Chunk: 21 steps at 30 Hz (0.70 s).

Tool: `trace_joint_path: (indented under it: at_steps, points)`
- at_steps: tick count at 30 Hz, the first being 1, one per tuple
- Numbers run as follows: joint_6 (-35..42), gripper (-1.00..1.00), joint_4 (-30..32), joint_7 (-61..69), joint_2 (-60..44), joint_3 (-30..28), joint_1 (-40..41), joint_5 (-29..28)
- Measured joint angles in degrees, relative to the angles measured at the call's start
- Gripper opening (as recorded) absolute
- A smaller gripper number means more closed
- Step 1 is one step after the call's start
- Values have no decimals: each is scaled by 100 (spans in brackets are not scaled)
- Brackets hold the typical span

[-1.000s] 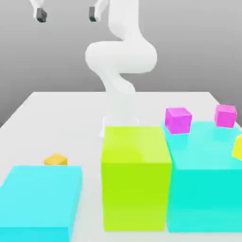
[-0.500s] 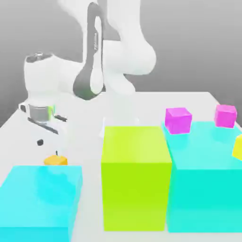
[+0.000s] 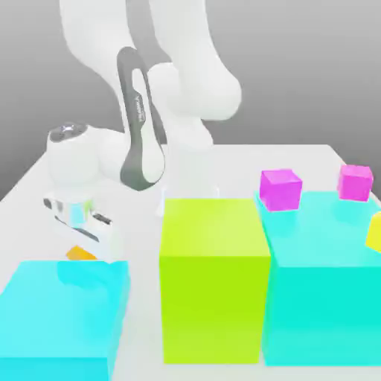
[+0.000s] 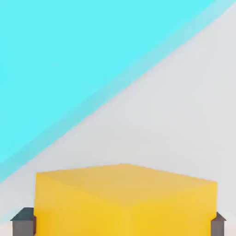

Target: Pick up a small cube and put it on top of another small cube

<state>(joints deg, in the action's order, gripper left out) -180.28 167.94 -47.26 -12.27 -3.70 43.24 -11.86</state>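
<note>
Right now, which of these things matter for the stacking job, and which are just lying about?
Job:
- orange cube, between the gripper's fingers
- gripper, closed on it

Lying about:
- low cyan block
- lime block
- tall cyan block

One of these is to stack on, not yet clear which:
- two magenta cubes
- yellow cube

A white bench (image 3: pixel 298 160) carries three big blocks. A low cyan block (image 3: pixel 63 316) sits at the exterior view's left, a lime block (image 3: pixel 214 279) in the middle, and a tall cyan block (image 3: pixel 324 283) just beside it on the right. Two magenta cubes (image 3: pixel 280 189) (image 3: pixel 355 182) and a yellow cube (image 3: pixel 374 232) rest on the tall cyan block.
</note>
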Motion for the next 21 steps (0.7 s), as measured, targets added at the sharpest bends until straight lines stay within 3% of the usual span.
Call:
trace_joint_path:
  at_steps: [2,7,10,17,21]
  points:
    - [-8,-100,-3,-9,-12,34,42,-16]
    - [476,-100,36,-541,521,-1027,-820,-750]
    - [813,-100,87,-646,917,-1060,-793,-925]
    - [1455,-100,259,277,1764,-1161,-1141,418]
    - [2153,-100,-189,587,2201,-1161,-1612,1123]
